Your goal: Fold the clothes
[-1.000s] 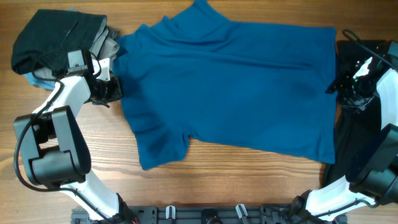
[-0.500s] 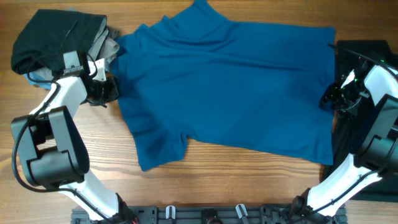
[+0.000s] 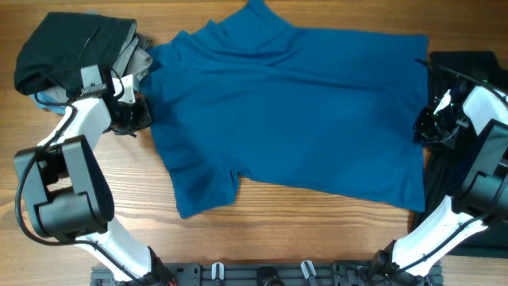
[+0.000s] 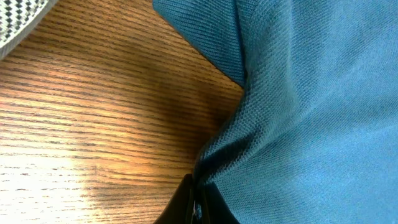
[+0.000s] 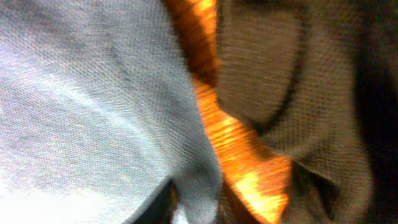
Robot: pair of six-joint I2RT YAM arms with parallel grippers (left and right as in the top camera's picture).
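Note:
The royal-blue T-shirt [image 3: 294, 111] lies spread flat across the middle of the wooden table. My left gripper [image 3: 136, 116] is at the shirt's left edge and is shut on a pinch of the blue fabric [image 4: 292, 124], with its jaw tips [image 4: 198, 200] low on the wood. My right gripper [image 3: 424, 127] is at the shirt's right edge. In the right wrist view its fingers [image 5: 194, 205] close on a fold of the shirt [image 5: 93, 106], which looks pale there.
A pile of black [image 3: 71, 44], grey [image 3: 140, 57] and light-blue [image 3: 49, 99] garments sits at the back left. Another black garment [image 3: 468, 79] lies along the right edge, also in the right wrist view [image 5: 298, 81]. Bare wood [image 3: 302, 230] runs along the front.
My right gripper moved left from over the black garment onto the shirt's right edge, then drew back slightly. My left gripper stayed in place and kept its hold.

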